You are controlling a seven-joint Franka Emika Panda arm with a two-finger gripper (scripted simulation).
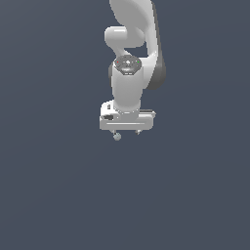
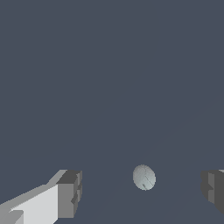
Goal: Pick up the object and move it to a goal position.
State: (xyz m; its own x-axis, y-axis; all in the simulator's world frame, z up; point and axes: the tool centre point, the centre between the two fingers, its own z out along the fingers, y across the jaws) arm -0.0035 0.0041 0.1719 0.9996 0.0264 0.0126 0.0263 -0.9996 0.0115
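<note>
The object is a tiny pale grey-blue ball (image 1: 117, 137) on the dark grey floor. In the exterior view it sits just below the gripper finger on the exterior view's left. My gripper (image 1: 127, 132) points down from the white arm and is open and empty. In the wrist view the ball (image 2: 144, 177) lies in the gap between the two fingers (image 2: 70, 193), touching neither. The gripper (image 2: 140, 189) holds nothing. I cannot tell how far the fingertips are above the floor.
The white arm (image 1: 128, 83) rises above the gripper in the exterior view. The plain dark grey floor (image 1: 58, 195) fills the rest of both views. No goal marker shows.
</note>
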